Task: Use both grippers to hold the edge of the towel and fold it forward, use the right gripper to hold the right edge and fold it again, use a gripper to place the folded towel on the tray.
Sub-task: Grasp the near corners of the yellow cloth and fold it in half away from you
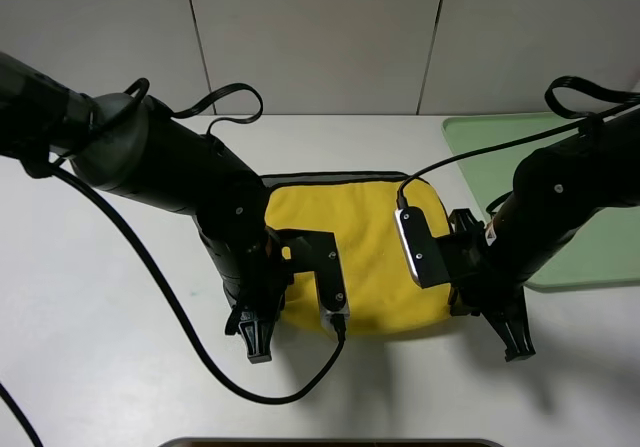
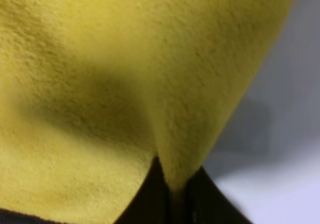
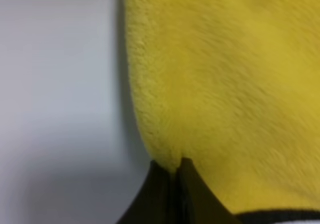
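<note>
While the plain white surface [image 1: 110,367] carries everything, the large flat pale green plastic tray [image 1: 600,252] lies at its right side, just beyond the right arm. The square plush yellow microfibre towel [image 1: 370,237] sits between both arms, its near side raised and rounded. The black two-finger left tool [image 2: 172,199] is clamped tight on yellow pile at the near left. The matching right tool [image 3: 175,194] pinches the near right. The thin black stitched hem [image 1: 330,175] runs along the far side.
</note>
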Controlling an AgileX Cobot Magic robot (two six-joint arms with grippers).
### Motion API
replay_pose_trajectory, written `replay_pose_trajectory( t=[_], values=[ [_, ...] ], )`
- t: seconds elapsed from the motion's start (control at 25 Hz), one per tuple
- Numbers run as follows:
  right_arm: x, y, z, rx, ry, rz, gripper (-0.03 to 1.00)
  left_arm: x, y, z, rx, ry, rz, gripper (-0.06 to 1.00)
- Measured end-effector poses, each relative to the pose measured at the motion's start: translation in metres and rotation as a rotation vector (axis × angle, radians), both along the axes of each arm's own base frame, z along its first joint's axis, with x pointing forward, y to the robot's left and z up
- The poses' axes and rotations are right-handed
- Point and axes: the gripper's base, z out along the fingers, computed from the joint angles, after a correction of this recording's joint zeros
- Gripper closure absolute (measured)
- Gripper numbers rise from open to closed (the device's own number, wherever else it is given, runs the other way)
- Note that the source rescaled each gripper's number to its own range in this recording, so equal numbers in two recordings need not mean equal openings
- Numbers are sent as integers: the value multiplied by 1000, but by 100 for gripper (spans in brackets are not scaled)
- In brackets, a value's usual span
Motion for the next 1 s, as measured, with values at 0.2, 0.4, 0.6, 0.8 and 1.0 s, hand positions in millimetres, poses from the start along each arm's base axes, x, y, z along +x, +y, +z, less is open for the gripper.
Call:
replay_pose_trajectory(
  t=[0.2, 0.4, 0.6, 0.8, 1.0],
  values=[
    [-3, -1, 18, 30, -32, -41, 97, -3, 3, 11, 12, 8, 1, 94],
    [-10, -4, 37, 53, -43, -61, 97, -5, 6, 26, 12, 6, 2, 94],
    [-21, -7, 56, 100, -17, -108, 97, -7, 9, 44, -4, -12, 1, 94],
    [-32, -9, 73, 147, -3, -142, 97, -10, 13, 60, -6, -16, 1, 94],
    [-42, -12, 88, 195, 0, -214, 97, -14, 17, 70, 4, -8, 2, 94]
  ],
)
